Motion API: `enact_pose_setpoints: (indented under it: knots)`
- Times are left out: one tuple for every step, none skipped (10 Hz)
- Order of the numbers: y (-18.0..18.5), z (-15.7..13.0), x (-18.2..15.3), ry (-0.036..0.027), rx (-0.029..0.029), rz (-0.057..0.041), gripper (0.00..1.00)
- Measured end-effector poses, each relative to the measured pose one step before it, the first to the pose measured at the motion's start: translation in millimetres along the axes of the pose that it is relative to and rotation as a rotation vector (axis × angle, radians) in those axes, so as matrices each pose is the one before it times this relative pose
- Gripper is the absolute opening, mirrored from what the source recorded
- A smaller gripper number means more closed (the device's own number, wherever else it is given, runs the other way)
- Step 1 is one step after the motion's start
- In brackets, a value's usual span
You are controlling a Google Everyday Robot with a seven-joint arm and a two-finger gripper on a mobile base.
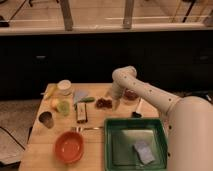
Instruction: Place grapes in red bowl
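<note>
Gripper (116,103): one, at the end of the white arm (150,92), low over the tabletop between grapes and red bowl — whether it is spread or closed cannot be told.
Grapes (103,103): one cluster, dark red-brown, flat and lumpy. It lies on the wood just beside the gripper, on the gripper's left in view, and outside the red bowl.
Red bowl (131,95): one, small, round, dark maroon. It sits just on the other side of the gripper, towards the far edge of the table, partly behind the arm.
Orange bowl (69,147): one, larger, round, bright and smooth, at the near left, well apart from the grapes.
Tray (111,150): one, green, rectangular with a raised rim, at the near right. It holds one pale blue-grey pad (144,151), oblong.
Cups: two — a dull metal cup (46,119) by the left edge and a white tub (64,87) at the far left.
Bar (81,113): one, pale-topped with dark edges, oblong and flat, between the metal cup and the tray.
Round fruit: two, one green (63,107) and one yellowish (54,103), touching or nearly so.
Table (45,155): one, pale wood.
</note>
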Motion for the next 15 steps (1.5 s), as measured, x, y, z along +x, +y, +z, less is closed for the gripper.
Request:
enact_pose_setpoints:
  knots:
    - [0.18, 1.05, 0.22, -0.00184, -0.0018, 0.00069, 0.61]
    - [0.39, 0.44, 0.73, -0.00164, -0.00265, 0.00108, 0.61]
    - [0.8, 0.79, 1.19, -0.00251, -0.00306, 0.00288, 0.6]
    - [0.46, 1.97, 1.84, -0.00052, -0.00173, 0.00393, 0.55]
    - [0.12, 1.44, 1.52, -0.00009, -0.0006, 0.00289, 0.54]
    - [0.04, 0.91, 0.94, -0.00197, -0.00076, 0.00138, 0.54]
    - [-0.02, 0.11, 0.29, -0.00131, -0.00151, 0.00041, 0.54]
    - [0.8, 0.93, 1.41, -0.00015, -0.00334, 0.00202, 0.54]
    - [-1.04, 0.79, 1.27, 0.00134, 0.00245, 0.00016, 0.49]
    - [-1.7, 0.62, 1.15, 0.00105, 0.00311, 0.00011, 0.44]
    - [-0.78, 0.0, -0.8, -0.00068, 0.00108, -0.00113, 0.43]
    - [-0.26, -0.5, 0.73, 0.00009, 0.00173, 0.0009, 0.43]
    - [-0.46, -0.24, -0.21, -0.00043, 0.00044, -0.00035, 0.43]
    - [-0.01, 0.11, 0.1, -0.00037, 0.00003, -0.00068, 0.41]
    - [1.11, -1.41, 1.12, 0.00163, 0.00319, -0.00085, 0.35]
